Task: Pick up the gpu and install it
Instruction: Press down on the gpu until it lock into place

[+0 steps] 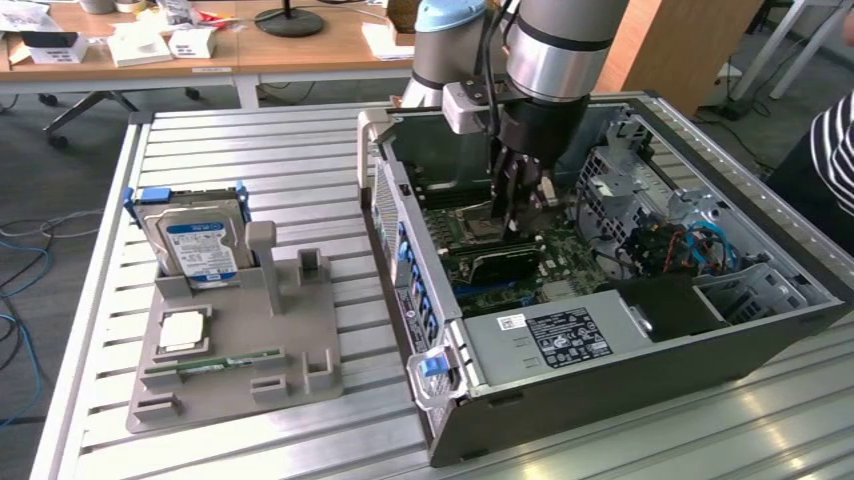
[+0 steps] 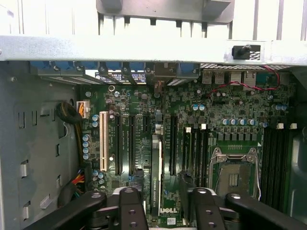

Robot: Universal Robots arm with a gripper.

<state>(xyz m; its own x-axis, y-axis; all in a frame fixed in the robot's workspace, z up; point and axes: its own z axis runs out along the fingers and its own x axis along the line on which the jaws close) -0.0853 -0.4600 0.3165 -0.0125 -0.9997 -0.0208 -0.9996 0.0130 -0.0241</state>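
Note:
The gpu [image 2: 156,165] stands on edge in a slot of the green motherboard [image 2: 220,110], a thin dark card seen edge-on with a printed label along it. My gripper [image 2: 160,189] is low over it, one black finger [image 2: 130,206] on each side of the card and a gap showing at both sides, so it is open. In the exterior view the gripper [image 1: 521,200] reaches straight down into the open computer case [image 1: 747,330], just above the board.
An empty CPU socket [image 2: 235,177] lies beside the card. A grey holder [image 1: 227,350] at the exterior view's left carries a blue-labelled hard drive [image 1: 200,245], a processor chip [image 1: 183,330] and a memory stick [image 1: 214,365]. A person's striped sleeve [image 1: 834,150] is at the exterior view's right.

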